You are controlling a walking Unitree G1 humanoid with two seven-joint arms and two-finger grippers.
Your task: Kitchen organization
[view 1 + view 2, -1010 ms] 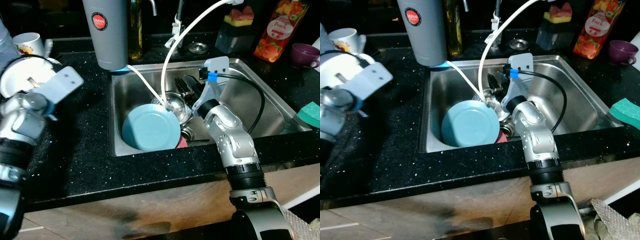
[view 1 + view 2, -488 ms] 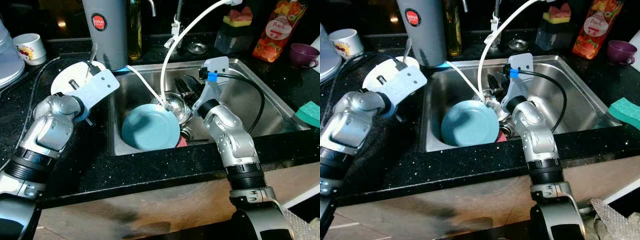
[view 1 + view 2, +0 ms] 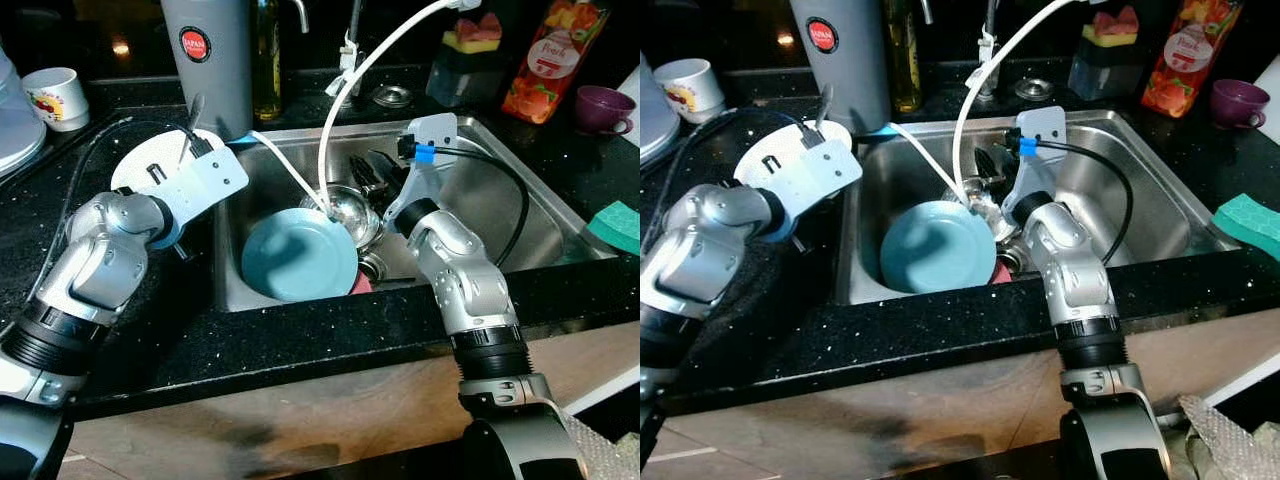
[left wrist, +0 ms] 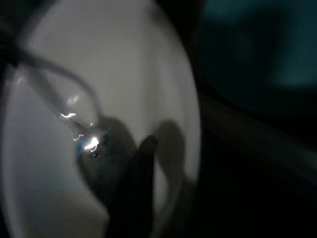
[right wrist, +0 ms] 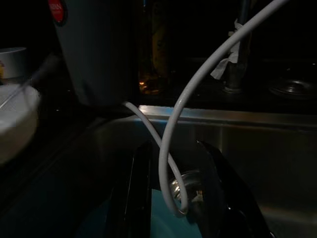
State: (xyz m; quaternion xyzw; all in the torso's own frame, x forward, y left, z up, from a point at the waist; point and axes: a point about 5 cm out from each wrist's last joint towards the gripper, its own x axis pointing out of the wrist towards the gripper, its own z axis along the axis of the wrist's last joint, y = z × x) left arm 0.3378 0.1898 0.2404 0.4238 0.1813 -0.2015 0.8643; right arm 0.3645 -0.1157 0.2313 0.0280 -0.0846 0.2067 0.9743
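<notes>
Left eye view: mid-step in clearing dishes, by the look of it, with a white bowl standing on the black worktop [image 3: 300, 340], close beside the left rim of the steel sink [image 3: 540, 215] and in front of a tall grey canister [image 3: 208, 60]. Inside the sink, a blue plate [image 3: 298, 258] leaning against a steel bowl [image 3: 350, 210], with a white hose [image 3: 340, 110] looping down onto them. Right hand [image 3: 370, 175] reaching into the basin just behind that bowl. Left wrist view: left hand [image 4: 138, 173] apparently open astride the white bowl's rim, to judge by one dark finger well inside it; a spoon [image 4: 91, 148] resting in the bowl, liable to slide if tilted. Right wrist view: right hand [image 5: 178, 198] spread open, empty, one finger on either side of the hose, the blue plate just below the tips. Next move, probably: bring the white bowl across the rim and lower it level into the sink, clear of hose and right arm.
</notes>
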